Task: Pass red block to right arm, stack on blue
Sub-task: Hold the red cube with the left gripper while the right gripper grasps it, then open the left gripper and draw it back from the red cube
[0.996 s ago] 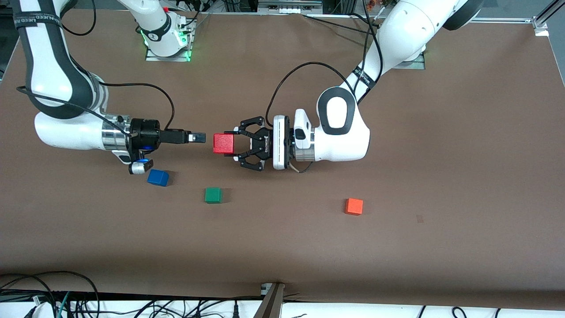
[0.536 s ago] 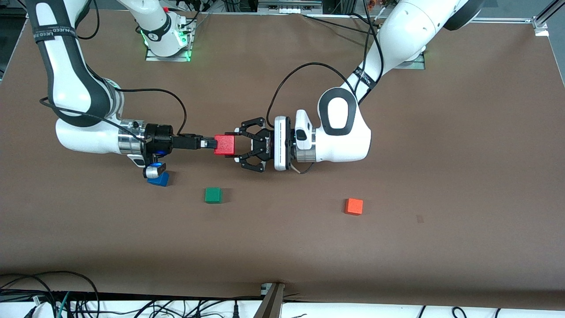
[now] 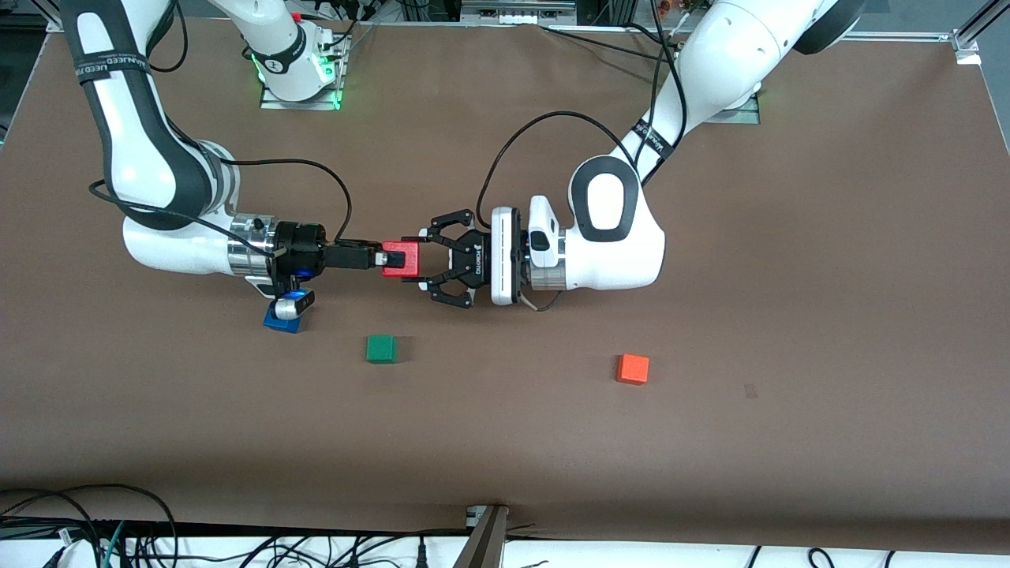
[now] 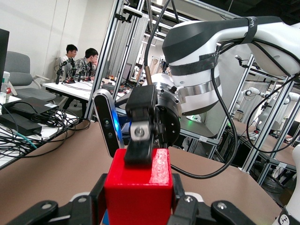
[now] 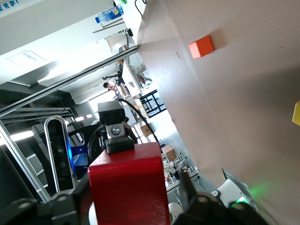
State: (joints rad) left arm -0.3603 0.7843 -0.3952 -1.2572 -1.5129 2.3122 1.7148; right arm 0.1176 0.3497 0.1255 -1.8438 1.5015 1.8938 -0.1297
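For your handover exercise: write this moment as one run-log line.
phase: mid-air handover | left gripper: shut on red block | right gripper: at red block, grip unclear | blue cube: on table

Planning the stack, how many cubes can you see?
4: red cube held mid-air between both tools; blue cube partly under the right wrist; green cube; orange cube toward the left arm's end.

Two grippers meet at centre frame above the table (image 3: 789, 276): the left gripper (image 3: 412, 261) and right gripper (image 3: 384, 259) on either end of the red block (image 3: 402, 260). Below, the blue block (image 3: 278, 323) sits lower left, green block (image 3: 381, 348) beside it, orange block (image 3: 633, 368) toward the lower right.
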